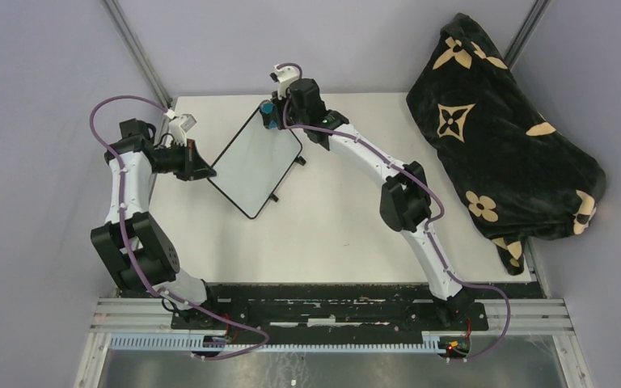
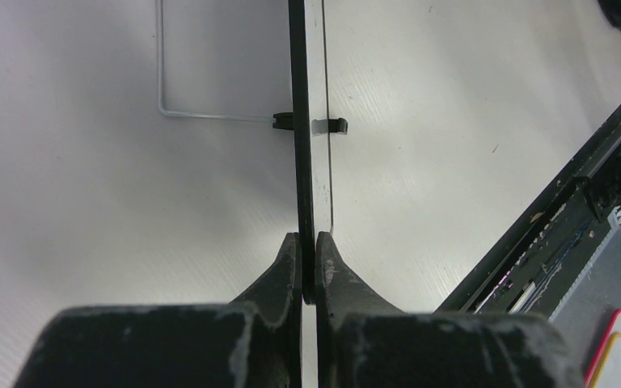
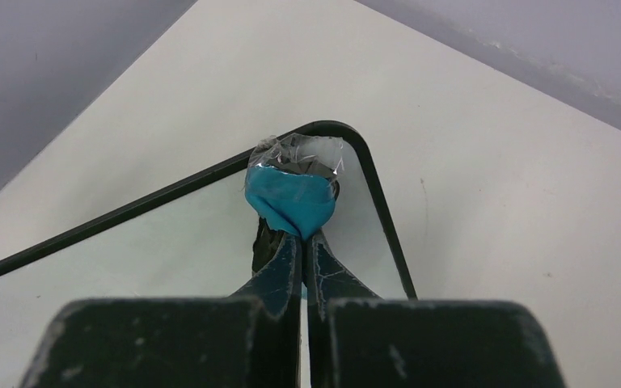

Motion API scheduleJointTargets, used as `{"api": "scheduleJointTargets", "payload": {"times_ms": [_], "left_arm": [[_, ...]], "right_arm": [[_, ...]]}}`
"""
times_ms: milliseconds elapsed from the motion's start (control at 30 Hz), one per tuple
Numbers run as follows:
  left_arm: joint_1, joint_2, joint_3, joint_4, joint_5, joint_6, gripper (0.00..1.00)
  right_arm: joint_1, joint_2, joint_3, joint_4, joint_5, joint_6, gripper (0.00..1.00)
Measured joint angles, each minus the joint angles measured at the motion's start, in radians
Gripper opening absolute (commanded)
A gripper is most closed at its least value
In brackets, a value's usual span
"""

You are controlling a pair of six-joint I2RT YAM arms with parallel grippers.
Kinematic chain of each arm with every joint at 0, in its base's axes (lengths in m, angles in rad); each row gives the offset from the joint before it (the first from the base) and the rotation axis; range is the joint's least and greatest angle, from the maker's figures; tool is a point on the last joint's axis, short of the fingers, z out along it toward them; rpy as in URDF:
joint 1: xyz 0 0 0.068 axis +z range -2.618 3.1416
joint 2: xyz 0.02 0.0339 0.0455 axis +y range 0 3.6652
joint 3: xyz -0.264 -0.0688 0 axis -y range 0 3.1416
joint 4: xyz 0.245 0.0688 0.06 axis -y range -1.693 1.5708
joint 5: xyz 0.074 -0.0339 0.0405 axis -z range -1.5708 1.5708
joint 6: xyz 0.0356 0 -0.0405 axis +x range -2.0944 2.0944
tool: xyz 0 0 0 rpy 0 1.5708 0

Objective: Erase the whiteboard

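The whiteboard point(image 1: 255, 162) is held tilted above the table, white with a thin black frame and no writing showing. My left gripper point(image 1: 202, 171) is shut on its left edge; in the left wrist view the board's edge point(image 2: 300, 121) runs straight up from between the closed jaws of that gripper point(image 2: 308, 242). My right gripper point(image 1: 273, 120) is at the board's far corner, shut on a blue eraser point(image 3: 291, 198) with crinkled clear wrap. The eraser is held over the board's rounded corner, between the jaws of the right gripper point(image 3: 303, 238).
A black blanket with tan flower patterns point(image 1: 501, 137) is heaped at the table's right side. The arms' mounting rail point(image 1: 331, 315) runs along the near edge. Grey walls close in the back and sides.
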Motion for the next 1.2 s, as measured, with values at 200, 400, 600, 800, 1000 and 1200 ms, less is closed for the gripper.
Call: {"api": "scheduleJointTargets", "payload": {"times_ms": [200,400,600,800,1000,1200], "left_arm": [[0.000,-0.006,-0.002,0.004,-0.002,0.000,0.03],[0.000,-0.007,-0.003,0.002,-0.005,0.000,0.03],[0.000,-0.007,-0.003,0.002,-0.005,0.000,0.03],[0.000,-0.011,-0.003,-0.004,-0.005,0.001,0.03],[-0.002,-0.027,-0.015,-0.004,-0.014,0.007,0.03],[-0.006,-0.060,-0.032,-0.003,-0.027,0.008,0.03]], "right_arm": [[-0.014,0.015,0.011,0.000,-0.022,0.011,0.00],[-0.040,0.016,-0.014,0.003,-0.023,0.010,0.00],[-0.079,0.012,-0.109,0.019,-0.013,0.001,0.01],[-0.098,-0.086,-0.360,0.021,0.042,-0.023,0.00],[-0.140,-0.360,-0.621,-0.169,0.126,-0.047,0.00],[-0.241,-0.688,-0.721,-0.375,0.195,-0.068,0.00]]}}
